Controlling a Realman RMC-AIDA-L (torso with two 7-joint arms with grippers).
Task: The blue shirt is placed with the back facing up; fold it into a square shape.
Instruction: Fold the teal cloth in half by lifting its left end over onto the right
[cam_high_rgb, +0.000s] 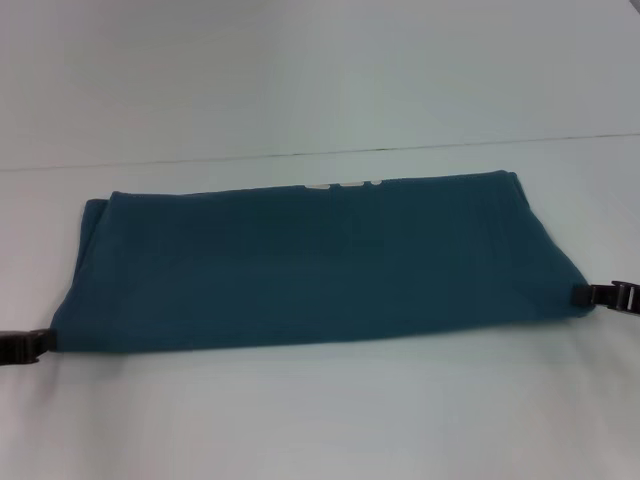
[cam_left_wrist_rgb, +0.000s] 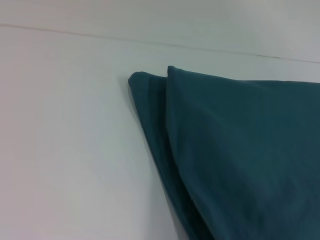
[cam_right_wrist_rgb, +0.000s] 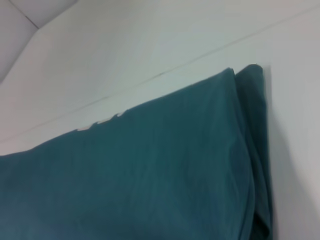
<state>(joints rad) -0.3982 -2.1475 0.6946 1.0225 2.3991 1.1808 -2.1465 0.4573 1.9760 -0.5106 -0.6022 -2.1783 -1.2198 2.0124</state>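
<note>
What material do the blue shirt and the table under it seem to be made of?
The blue shirt looks like soft knit fabric, probably cotton, matte: it lies limp in stacked layers with rounded fold edges and no shine. The table looks like a smooth, hard white board, perhaps laminate, with a thin seam across it; which material exactly cannot be told.

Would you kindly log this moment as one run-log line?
blue shirt: folded into wide band on table | left end effector: at its near left corner | right end effector: at its near right corner | square: not yet
</note>
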